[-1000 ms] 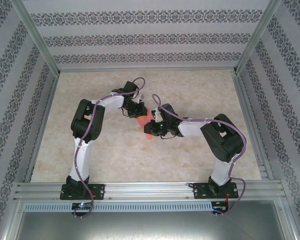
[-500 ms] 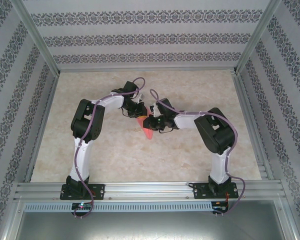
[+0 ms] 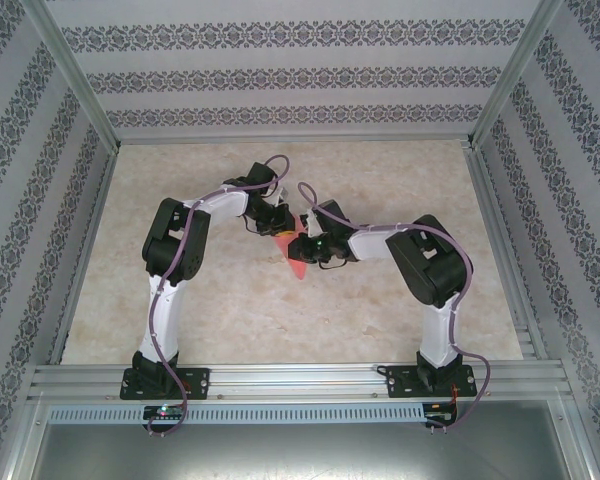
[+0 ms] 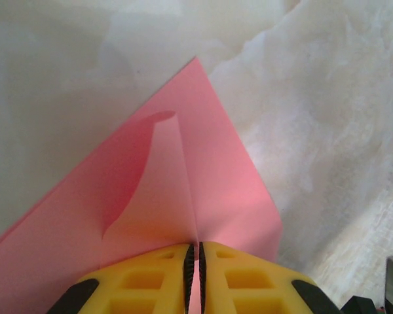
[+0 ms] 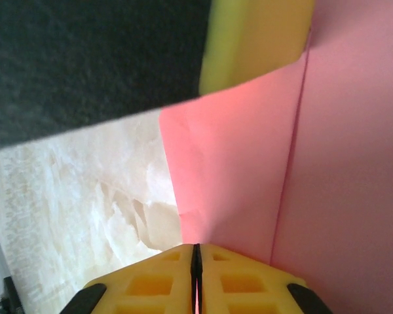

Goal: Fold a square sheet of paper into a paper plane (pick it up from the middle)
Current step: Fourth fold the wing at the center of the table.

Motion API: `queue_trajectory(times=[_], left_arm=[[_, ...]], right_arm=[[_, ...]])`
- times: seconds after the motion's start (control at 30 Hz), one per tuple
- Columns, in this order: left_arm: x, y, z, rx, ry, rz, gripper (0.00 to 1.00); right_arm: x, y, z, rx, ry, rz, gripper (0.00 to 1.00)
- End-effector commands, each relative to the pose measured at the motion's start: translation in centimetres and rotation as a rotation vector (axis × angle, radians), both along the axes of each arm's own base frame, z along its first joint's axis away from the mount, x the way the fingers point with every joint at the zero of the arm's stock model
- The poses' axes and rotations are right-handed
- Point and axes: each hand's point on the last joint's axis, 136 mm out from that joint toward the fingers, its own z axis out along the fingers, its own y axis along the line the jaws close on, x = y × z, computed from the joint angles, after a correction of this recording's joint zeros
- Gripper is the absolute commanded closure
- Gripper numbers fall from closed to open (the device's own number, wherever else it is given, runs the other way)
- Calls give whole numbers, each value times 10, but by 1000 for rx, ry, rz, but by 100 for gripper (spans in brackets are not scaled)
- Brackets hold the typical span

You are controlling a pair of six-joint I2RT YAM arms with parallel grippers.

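Salmon-pink paper sheet (image 4: 229, 190), creased, under left gripper (image 4: 194, 248) and right gripper (image 5: 196, 248), bare table (image 3: 380, 310) all round

You are in a robotics lab cell, not a home or a shop; bare aluminium frame posts (image 3: 72, 78) box in the workspace; the wall panels (image 3: 290, 70) are flat boards papered in a striped damask print; the table (image 3: 230, 320) wears a marble-look sheet; your left arm (image 3: 170, 250) and right arm (image 3: 430, 270) are bolted to a slotted aluminium rail (image 3: 300, 378) at the near edge; purple cables (image 3: 155, 320) run along them; a perforated cable duct (image 3: 300, 412) lies just below the rail.
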Motion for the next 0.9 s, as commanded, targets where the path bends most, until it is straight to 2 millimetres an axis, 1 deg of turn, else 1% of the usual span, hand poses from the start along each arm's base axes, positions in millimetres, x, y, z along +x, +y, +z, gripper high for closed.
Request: queue_trajectory(times=[0.0,0.1,0.27,0.4,0.63,0.8,0.87], left_arm=[[39,16,-13,64,-77,120,83],[49,16,-9,76,-97,141,83],[59,17,-10,96,-110,151,83],[65,17,-13,111,-114,150,83],[82,16,-3,99,-143,160,82],[87,15,-8,104,-138,143,82],[90,17,-10,107,-139,144,82]], right_arm=[[-56,-29,-52,-176,171,29,89],[-65,-31,-57,-190,184,33,89],[-76,-35,-65,-209,206,45,89],[-81,-37,-68,-223,212,53,89],[-90,-41,-73,-239,227,64,90],[-92,-41,-71,-239,228,67,89],[-93,-42,-71,-241,229,68,89]])
